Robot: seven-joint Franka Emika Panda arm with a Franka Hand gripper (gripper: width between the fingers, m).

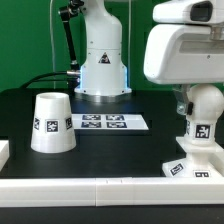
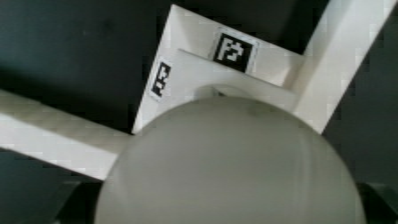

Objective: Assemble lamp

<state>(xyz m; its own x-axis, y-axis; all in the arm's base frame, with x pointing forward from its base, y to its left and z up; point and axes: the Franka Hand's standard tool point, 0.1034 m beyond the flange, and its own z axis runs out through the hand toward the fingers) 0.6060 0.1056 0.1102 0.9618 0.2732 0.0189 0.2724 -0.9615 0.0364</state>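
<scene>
The round white bulb (image 1: 205, 108) is held in my gripper (image 1: 204, 96), with its tagged neck right over the stepped square base (image 1: 192, 165) at the exterior view's front right. I cannot tell whether the neck is seated. In the wrist view the bulb (image 2: 222, 160) fills the frame between dark fingers (image 2: 68, 200). The base (image 2: 214, 60) with its tags shows beyond it. The cone shade (image 1: 52, 122) stands alone on the black table at the exterior view's left, wide end down.
The marker board (image 1: 103, 122) lies flat in the middle of the table. A white rail (image 1: 100, 186) runs along the front edge, and the base sits in its corner (image 2: 54, 125). The arm's pedestal (image 1: 102, 60) stands at the back.
</scene>
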